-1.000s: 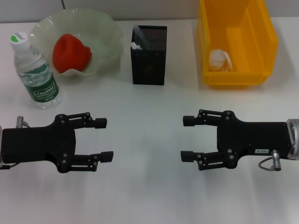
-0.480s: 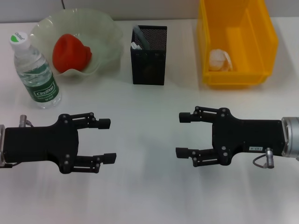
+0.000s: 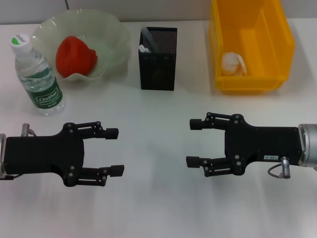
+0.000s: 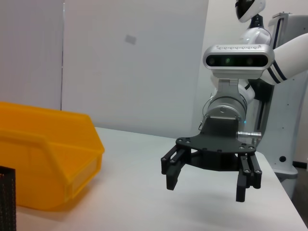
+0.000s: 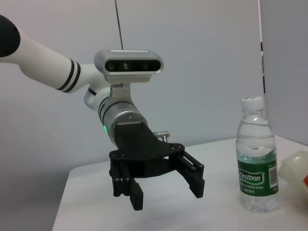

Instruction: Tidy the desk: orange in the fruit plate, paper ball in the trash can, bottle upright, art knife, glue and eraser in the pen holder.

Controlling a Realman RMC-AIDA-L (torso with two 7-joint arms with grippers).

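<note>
The bottle [image 3: 37,74] stands upright at the back left, also seen as the bottle [image 5: 257,159]. An orange [image 3: 74,54] lies in the pale green fruit plate [image 3: 106,29]. The paper ball [image 3: 233,63] rests inside the yellow trash can [image 3: 288,47]. A grey stick and a white piece show inside the black mesh pen holder [image 3: 157,69]; I cannot tell art knife, glue and eraser apart. My left gripper [image 3: 116,151] and right gripper [image 3: 191,143] hover open over bare table, facing each other, holding nothing. Each wrist view shows the other one: right gripper [image 4: 206,188], left gripper [image 5: 167,196].
The white table [image 3: 153,208] stretches between and in front of the grippers. The yellow trash can [image 4: 48,159] and a corner of the pen holder [image 4: 7,197] appear in the left wrist view. The fruit plate's edge [image 5: 293,168] shows beside the bottle.
The left gripper has crept slightly rightward and toward the front. The right gripper slid a little left early on, then stayed put. Both remain open.
</note>
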